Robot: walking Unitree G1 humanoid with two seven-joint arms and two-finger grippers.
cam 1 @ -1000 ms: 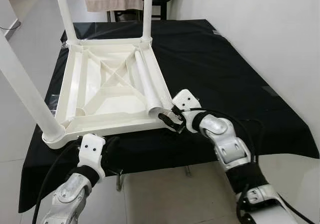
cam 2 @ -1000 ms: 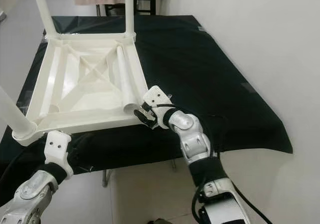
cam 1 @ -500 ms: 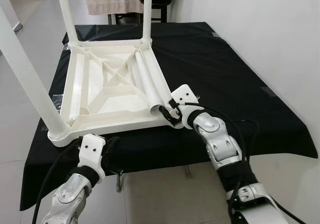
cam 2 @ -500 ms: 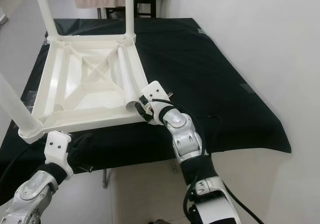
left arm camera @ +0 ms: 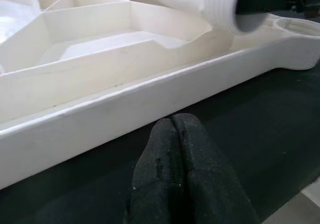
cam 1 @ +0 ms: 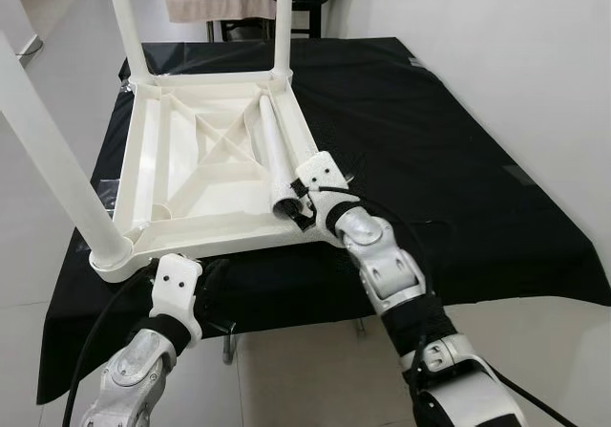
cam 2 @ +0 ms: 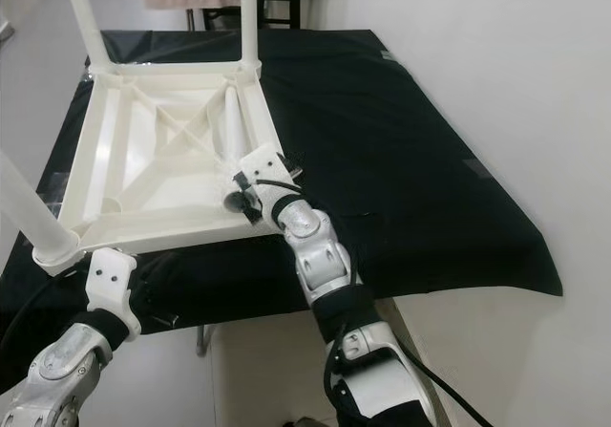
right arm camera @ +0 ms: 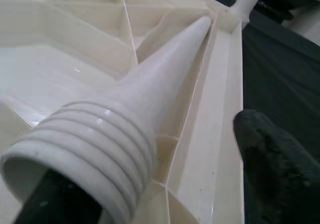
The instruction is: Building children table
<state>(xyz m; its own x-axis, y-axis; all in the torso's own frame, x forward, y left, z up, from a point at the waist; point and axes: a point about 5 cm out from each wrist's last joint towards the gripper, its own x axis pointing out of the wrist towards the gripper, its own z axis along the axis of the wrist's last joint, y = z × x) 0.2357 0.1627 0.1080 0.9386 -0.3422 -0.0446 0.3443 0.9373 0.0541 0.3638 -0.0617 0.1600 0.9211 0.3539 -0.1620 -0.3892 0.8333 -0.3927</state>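
- The white children table (cam 1: 205, 169) is seen upside down on the black-covered tabletop (cam 1: 430, 140), toward its left side, with the near rim close to the tabletop's near edge.
- Three legs are already seated and stand up: two at the far corners, one at the near-left corner (cam 1: 57, 160).
- The loose fourth leg (cam 1: 277, 155) lies inside the upturned frame along its right rail. Its long axis runs from the tabletop's far edge toward the near edge, with the narrow tip far and the ribbed open end near.
- The right end effector (cam 1: 298, 205) is at that ribbed end. One finger is inside the bore in the right wrist view (right arm camera: 50, 199); the other finger (right arm camera: 280, 159) is outside, apart from the leg. So it is spread and hooked into the leg, not clamped on it.
- The empty socket (left arm camera: 297, 26) is at the frame's near-right corner, just beside the ribbed end.
- Key relation: the leg extends away from the right end effector, so it likely needs to be swung upright about its near end and then set into the socket.
- The left end effector (left arm camera: 182, 171) is clenched on nothing and rests on the black cloth just outside the near rim.
- The right arm is the nearer one.
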